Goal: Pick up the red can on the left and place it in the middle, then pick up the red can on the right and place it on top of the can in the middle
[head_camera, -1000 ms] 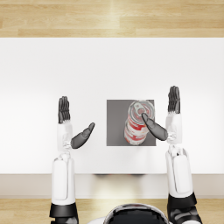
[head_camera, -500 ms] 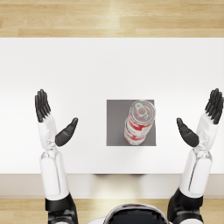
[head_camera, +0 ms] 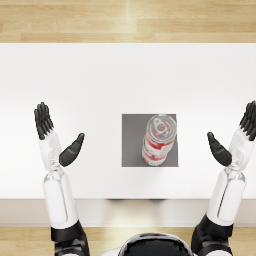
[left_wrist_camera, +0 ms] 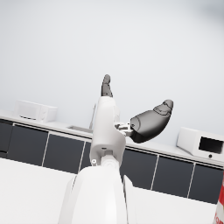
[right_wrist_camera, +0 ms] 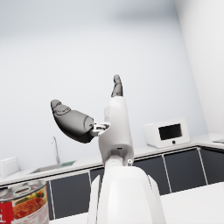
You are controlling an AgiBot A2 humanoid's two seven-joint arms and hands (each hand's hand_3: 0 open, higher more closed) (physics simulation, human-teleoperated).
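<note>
Two red cans stand stacked on the grey mat in the middle of the white table; the top can shows its silver lid, and the lower can peeks out beneath it. My left hand is raised far to the left of the mat, fingers spread, holding nothing. My right hand is raised far to the right, also spread and empty. In the right wrist view the top can shows beside my right hand. The left wrist view shows my left hand and a sliver of a can.
The white table spreads wide around the mat, with a wooden floor beyond its far edge. The wrist views show a kitchen counter with a microwave and a sink tap in the background.
Both hands have moved outward from the stacked cans, the right one having left the top can. Now they are further apart than half a second ago. The cans stay still.
</note>
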